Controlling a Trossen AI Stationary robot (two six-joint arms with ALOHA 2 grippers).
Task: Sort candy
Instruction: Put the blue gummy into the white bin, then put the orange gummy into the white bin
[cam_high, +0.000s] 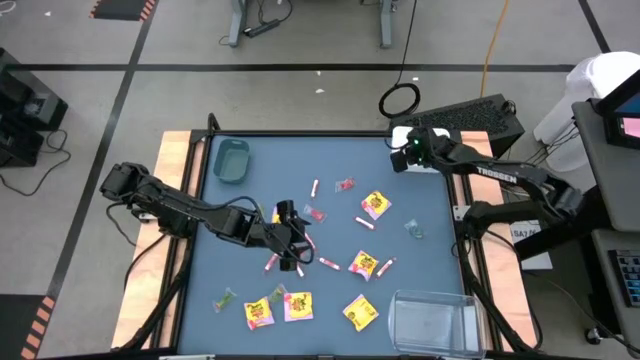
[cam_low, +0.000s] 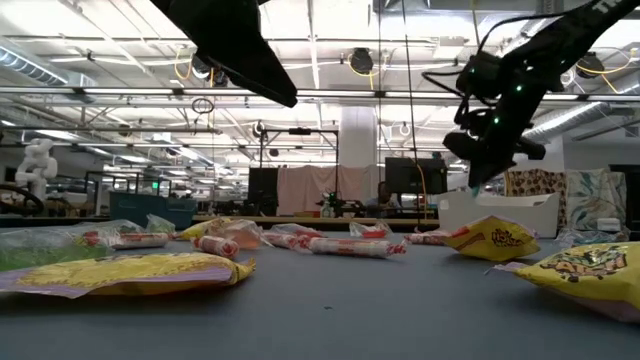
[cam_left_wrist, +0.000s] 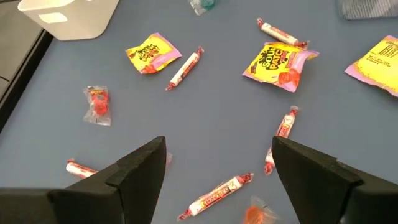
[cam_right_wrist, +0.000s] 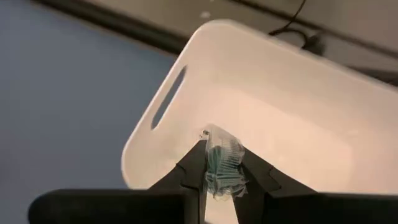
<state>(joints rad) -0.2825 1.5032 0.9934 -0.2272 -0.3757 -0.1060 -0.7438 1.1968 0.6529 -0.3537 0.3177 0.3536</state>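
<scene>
Right gripper pinches a green-wrapped candy above the white bin.
Left gripper hovers wide open, empty, over scattered sweets.

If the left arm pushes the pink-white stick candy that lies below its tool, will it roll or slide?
The stick candy looks round and long, so it would probably roll if pushed sideways. Its twisted wrapper ends may stop it soon. It seems stiff and light, so the open left tool could likely pinch it across the middle.
</scene>
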